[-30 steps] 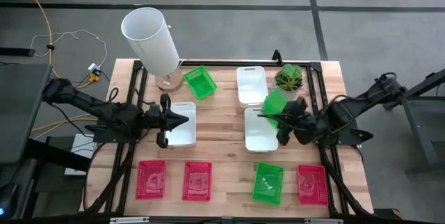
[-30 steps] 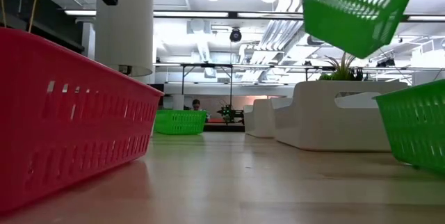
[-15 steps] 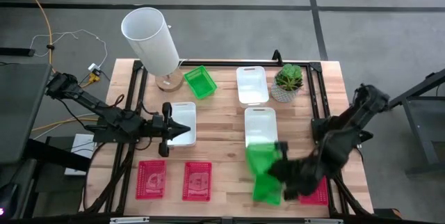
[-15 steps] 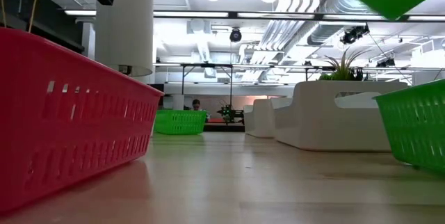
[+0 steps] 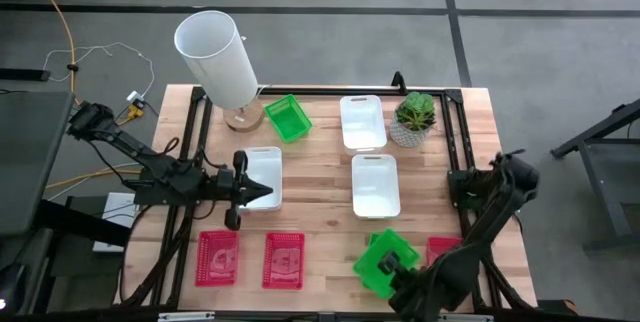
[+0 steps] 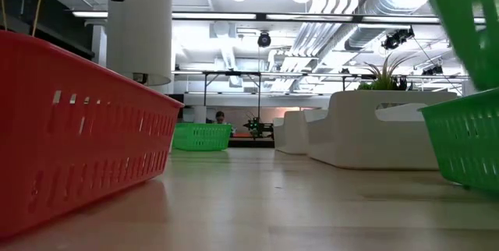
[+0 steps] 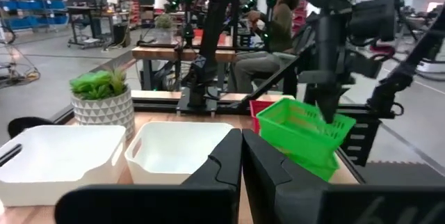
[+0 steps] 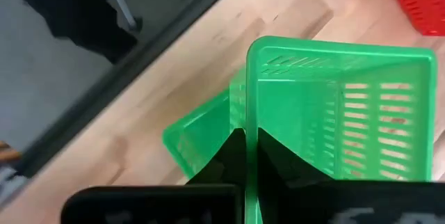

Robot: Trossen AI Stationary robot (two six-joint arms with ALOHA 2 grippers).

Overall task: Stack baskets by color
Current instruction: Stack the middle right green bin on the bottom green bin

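Observation:
My right gripper (image 5: 394,272) is near the table's front edge at the right, shut on a green mesh basket (image 5: 385,259). That basket hangs tilted over a second green basket (image 8: 198,137) resting on the table. A third green basket (image 5: 288,118) rests at the back. Two red baskets (image 5: 218,258) (image 5: 284,260) sit front left, and another (image 5: 446,254) front right. Three white baskets (image 5: 361,122) (image 5: 375,184) (image 5: 262,165) rest mid-table. My left gripper (image 5: 268,190) is shut and empty, level over the left white basket. My right gripper pinches one side wall of the green basket at its rim (image 8: 248,106), one finger inside the basket and one outside. The fingers come from above, slanting down. The basket hangs tilted below them, clear of the green basket underneath (image 6: 464,146).
A tall white cylinder (image 5: 215,54) stands at the back left and a small potted plant (image 5: 415,114) at the back right. A black frame (image 5: 455,177) runs along the table's sides. A person (image 7: 274,26) sits beyond the table. Bare wood lies between the front baskets.
My right gripper has swung from beside the plant toward the table's near edge and down, rolling its wrist and tipping downward. The green basket went with it and now hangs over the front green basket. My left gripper has drifted slightly toward the near edge.

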